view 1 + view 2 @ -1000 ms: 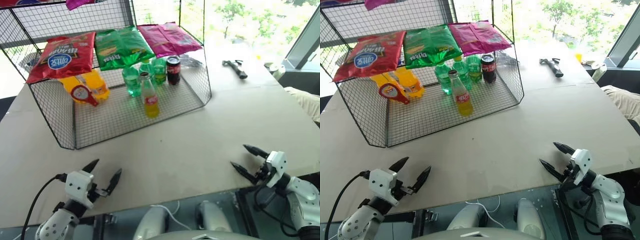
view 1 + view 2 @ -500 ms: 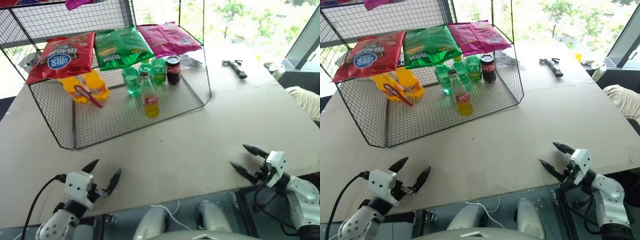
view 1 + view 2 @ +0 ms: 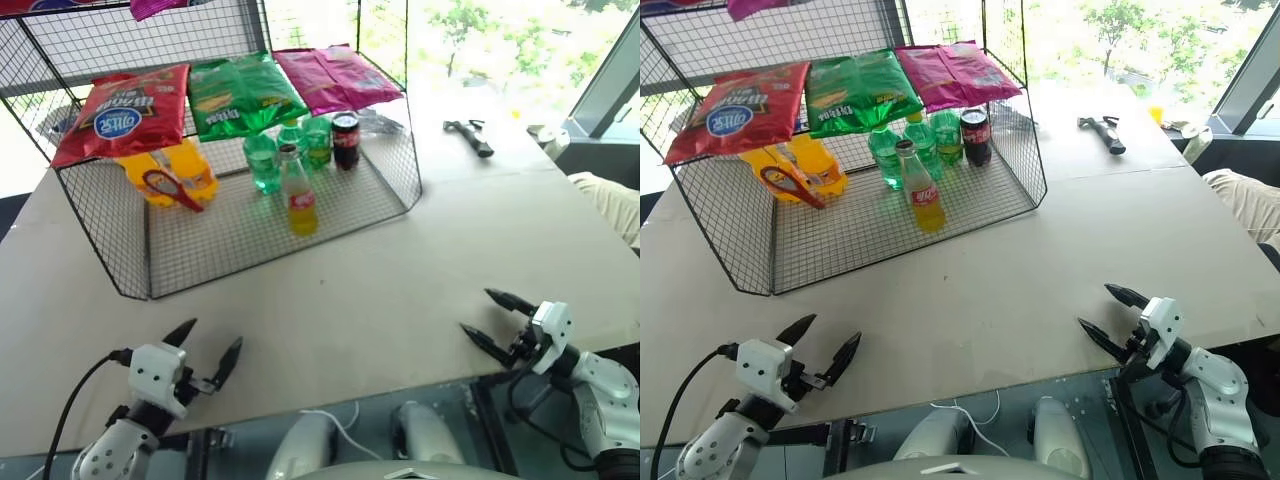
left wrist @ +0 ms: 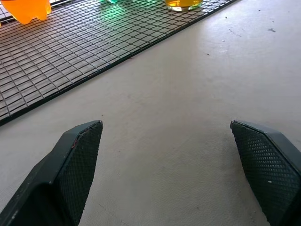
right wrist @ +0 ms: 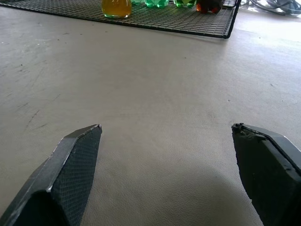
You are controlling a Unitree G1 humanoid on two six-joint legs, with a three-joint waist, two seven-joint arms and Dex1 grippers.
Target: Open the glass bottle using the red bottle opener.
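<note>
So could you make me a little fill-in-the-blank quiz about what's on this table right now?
1. The slim glass bottle of yellow drink stands on the floor of a black wire ____.
2. The small flat red bottle opener hangs in front of squat plastic bottles coloured ____.
3. Three snack bags lie on the upper shelf: red, ____ and pink.
4. The left claw and right claw are both ____, holding nothing.

Missing words: rack; orange; green; open

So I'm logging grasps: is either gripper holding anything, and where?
Nothing is held. The left gripper and right gripper are open over the table.
</note>
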